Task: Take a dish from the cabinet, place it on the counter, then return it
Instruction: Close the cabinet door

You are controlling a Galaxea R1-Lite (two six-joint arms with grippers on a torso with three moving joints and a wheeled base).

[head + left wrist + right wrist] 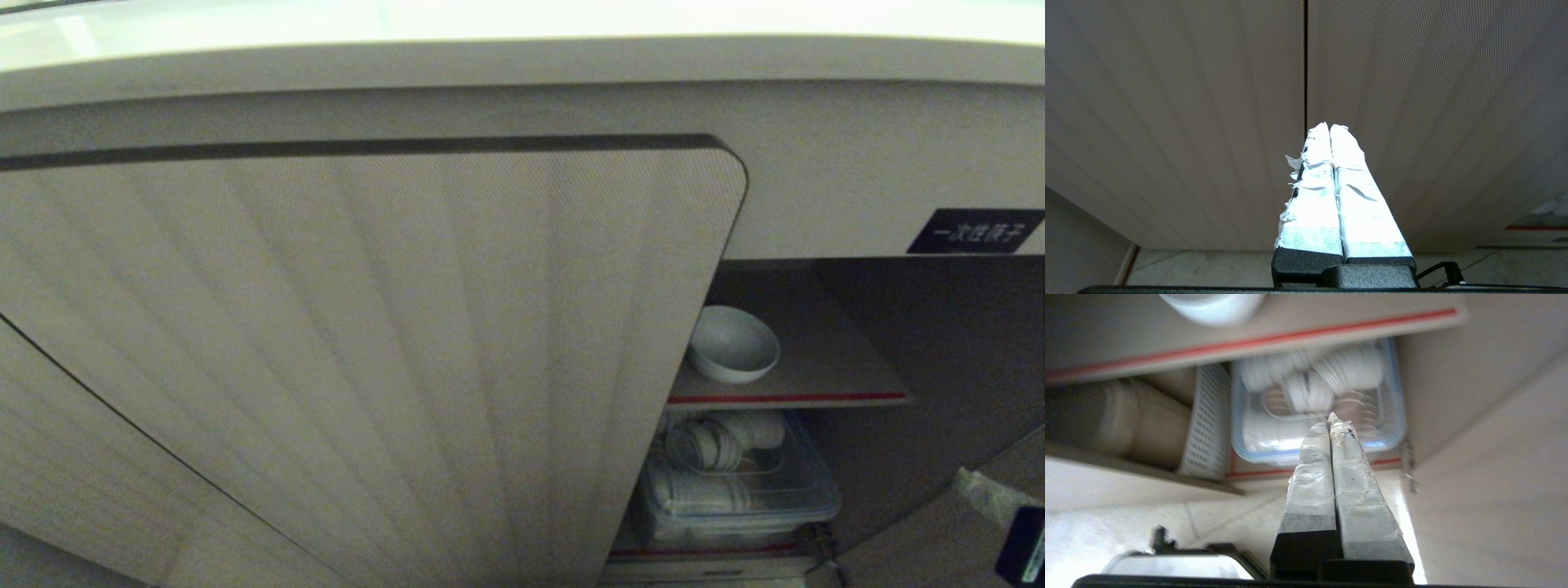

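The dish [732, 343], a small white bowl, stands on the cabinet's red-edged upper shelf [816, 398] in the open right compartment; its underside also shows in the right wrist view [1212, 308]. The cabinet's ribbed beige door [367, 343] fills the left of the head view. The counter [522, 57] runs along the top as a pale slab edge. My right gripper [1331, 418] is shut and holds nothing; it hangs low outside the opening, below the bowl's shelf. Its taped tip shows in the head view's lower right corner [984, 492]. My left gripper [1329, 126] is shut, parked facing closed ribbed doors.
Under the shelf sits a clear plastic box [739, 490] with stacked white cups, and beside it a white perforated basket [1206, 420]. A black label [976, 231] is fixed above the opening. The swung-out right door [1494, 477] stands close by the right gripper.
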